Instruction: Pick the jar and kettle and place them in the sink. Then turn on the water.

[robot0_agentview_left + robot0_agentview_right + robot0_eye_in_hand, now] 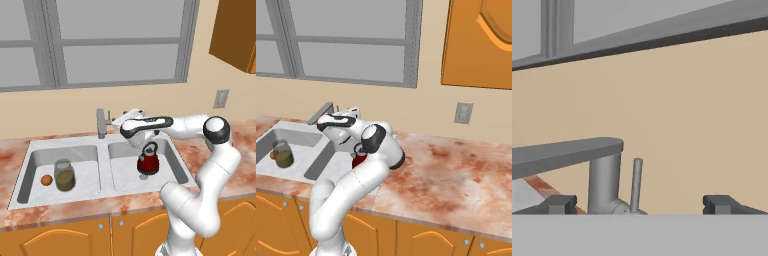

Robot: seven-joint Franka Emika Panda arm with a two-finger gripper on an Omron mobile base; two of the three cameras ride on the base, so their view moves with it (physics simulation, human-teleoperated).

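I am holding my claw [640,205] wide open and empty, facing the faucet [604,177] at lower left. The jar [64,175] is standing in the sink's [102,150] left basin, the kettle [148,161] in the right.

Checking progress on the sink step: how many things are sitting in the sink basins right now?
3: the jar and a small orange ball in the left basin, the kettle in the right basin of the sink.

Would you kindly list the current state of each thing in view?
jar: upright in the sink's left basin, beside an orange ball.
kettle: upright in the right basin.
sink: no water visible.
faucet: not running.
claw: open, empty, facing the faucet.
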